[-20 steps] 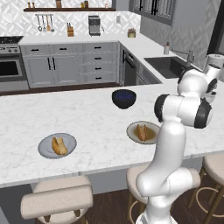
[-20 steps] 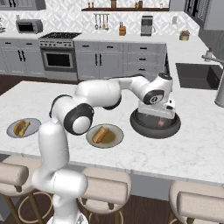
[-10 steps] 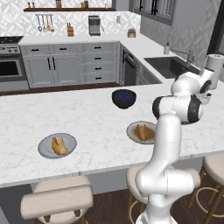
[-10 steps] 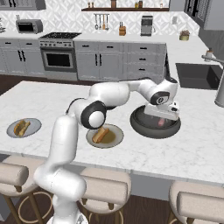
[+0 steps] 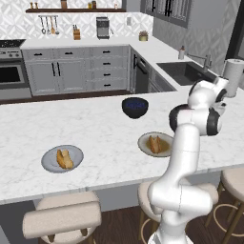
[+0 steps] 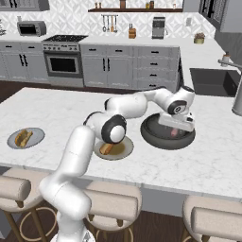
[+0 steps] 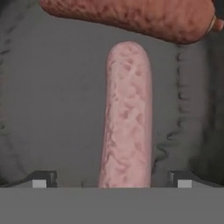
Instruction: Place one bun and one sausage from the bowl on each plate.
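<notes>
My gripper [image 7: 112, 180] is open, its dark fingertips [image 7: 43, 179] on either side of a pinkish-red sausage [image 7: 127, 118] lying lengthwise on a dark pan floor. A darker red-brown sausage [image 7: 131, 15] lies crosswise beyond it. From the right base view, the gripper [image 6: 176, 125] hangs low over the black pan [image 6: 156, 138], with a bit of sausage [image 6: 174, 133] under it. The navy bowl [image 5: 135, 106] stands mid-counter. A bun [image 5: 64, 159] lies on the grey plate [image 5: 47, 164], another bun [image 5: 154, 144] on the cream-rimmed plate [image 5: 164, 151].
The arm's elbow [image 6: 113, 128] hangs just above the cream-rimmed plate [image 6: 124, 152]. A sink [image 5: 183, 72] and a paper towel roll [image 5: 233, 74] sit at the counter's right end. Stools [image 6: 111, 198] line the near side of the island.
The arm's elbow has swung right toward the cream-rimmed plate, and the hand has sunk a little lower over the pan. The jaws have stayed wide.
</notes>
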